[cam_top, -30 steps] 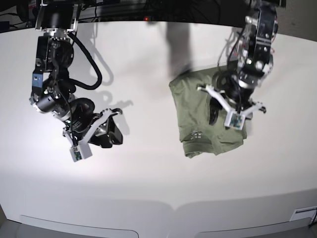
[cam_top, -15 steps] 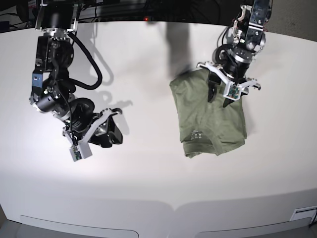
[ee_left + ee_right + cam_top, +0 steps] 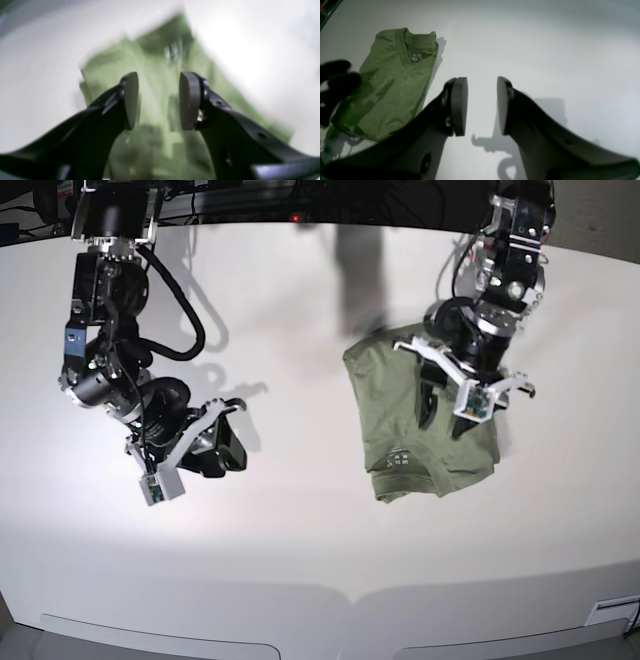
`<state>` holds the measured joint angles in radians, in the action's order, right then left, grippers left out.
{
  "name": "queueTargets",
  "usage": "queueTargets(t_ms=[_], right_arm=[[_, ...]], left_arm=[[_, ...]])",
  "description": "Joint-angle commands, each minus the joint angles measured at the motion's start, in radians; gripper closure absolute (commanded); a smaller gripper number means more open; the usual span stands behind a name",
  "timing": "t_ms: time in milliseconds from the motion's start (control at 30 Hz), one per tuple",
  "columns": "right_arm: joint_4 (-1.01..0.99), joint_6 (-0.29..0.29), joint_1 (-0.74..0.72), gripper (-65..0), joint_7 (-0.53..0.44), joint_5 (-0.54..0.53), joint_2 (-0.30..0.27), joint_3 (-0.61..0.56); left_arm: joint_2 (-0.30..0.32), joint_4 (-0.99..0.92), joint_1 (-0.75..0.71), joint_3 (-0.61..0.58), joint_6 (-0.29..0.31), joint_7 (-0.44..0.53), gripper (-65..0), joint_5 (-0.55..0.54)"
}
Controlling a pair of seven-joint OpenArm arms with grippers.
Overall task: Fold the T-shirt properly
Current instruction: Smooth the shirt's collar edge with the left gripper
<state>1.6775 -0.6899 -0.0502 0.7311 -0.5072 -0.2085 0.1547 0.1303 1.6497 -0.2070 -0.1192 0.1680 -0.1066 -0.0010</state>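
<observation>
A: T-shirt (image 3: 425, 415), sage green, lies on the white worktop (image 3: 300, 540) as a folded rectangle, on the right half of the base view. Neck opening with its small white label (image 3: 397, 457) faces the near edge.

B: Noted. Position of the left end effector (image 3: 440, 412)?

A: Above the shirt's upper right part. Both fingers spread, a clear gap between the pads, nothing pinched. The left wrist view is blurred, but green cloth shows through the gap and below both fingers (image 3: 131, 100).

B: Contact with the fabric?

A: Cannot tell. The base view shows the fingers overlapping the cloth; height above it is not readable.

B: Right end effector (image 3: 225, 438)?

A: Well apart from the shirt, over bare worktop on the left of the base view. Its 2 pads stand parted with white surface between them, holding nothing. In its wrist view the shirt sits at upper left, neck away from the camera.

B: Shirt surface?

A: Lightly wrinkled, edges roughly straight, a small fold of cloth protruding at the near left corner.
</observation>
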Motion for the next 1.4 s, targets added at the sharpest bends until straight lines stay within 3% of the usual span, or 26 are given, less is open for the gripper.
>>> queueTargets(t_ms=[0, 267, 400, 633, 733, 833, 967, 1167, 1233, 1367], right_arm=[[0.020, -0.008, -0.019, -20.4, -0.027, -0.021, -0.007, 0.002], [0.020, -0.008, -0.028, -20.4, -0.035, -0.021, -0.007, 0.002], [0.020, -0.008, -0.036, -20.4, -0.034, -0.021, -0.007, 0.002], [0.020, -0.008, -0.036, -20.4, -0.034, -0.021, -0.007, 0.002], [0.020, -0.008, -0.035, -20.4, -0.033, -0.021, -0.008, 0.002], [0.020, -0.008, -0.035, -20.4, -0.031, -0.021, -0.007, 0.002], [0.020, -0.008, -0.036, -20.4, -0.031, -0.021, -0.007, 0.002], [0.020, -0.008, -0.036, -20.4, -0.034, -0.022, -0.008, 0.002], [0.021, -0.008, -0.036, -20.4, -0.047, -0.045, -0.008, 0.002], [0.052, -0.008, -0.054, -20.4, -0.056, -0.043, -0.008, 0.009]], left_arm=[[0.000, 0.031, 0.008, 0.001, 0.001, 0.017, -25.3, -0.029], [-0.090, 0.041, 0.008, -0.002, 0.003, -0.028, -25.3, -0.061], [-0.133, 0.041, 0.007, -0.058, 0.005, -0.043, -25.3, -0.051], [-0.133, 0.023, 0.008, -0.225, 0.004, -0.045, -25.3, 0.124], [-0.133, -0.065, 0.008, -0.236, -0.013, 0.011, -25.3, 0.170], [-0.133, -0.192, 0.023, -0.235, -0.089, 0.058, -25.3, 0.184], [-0.133, -0.270, 0.047, -0.235, -0.089, 0.070, -25.3, 0.184], [-0.133, -0.171, 0.047, -0.236, -0.089, 0.068, -25.3, 0.185], [-0.132, -0.095, 0.047, -0.236, -0.089, 0.024, -25.3, 0.185], [-0.132, 0.103, 0.047, -0.236, -0.090, -0.184, -25.3, 0.185]])
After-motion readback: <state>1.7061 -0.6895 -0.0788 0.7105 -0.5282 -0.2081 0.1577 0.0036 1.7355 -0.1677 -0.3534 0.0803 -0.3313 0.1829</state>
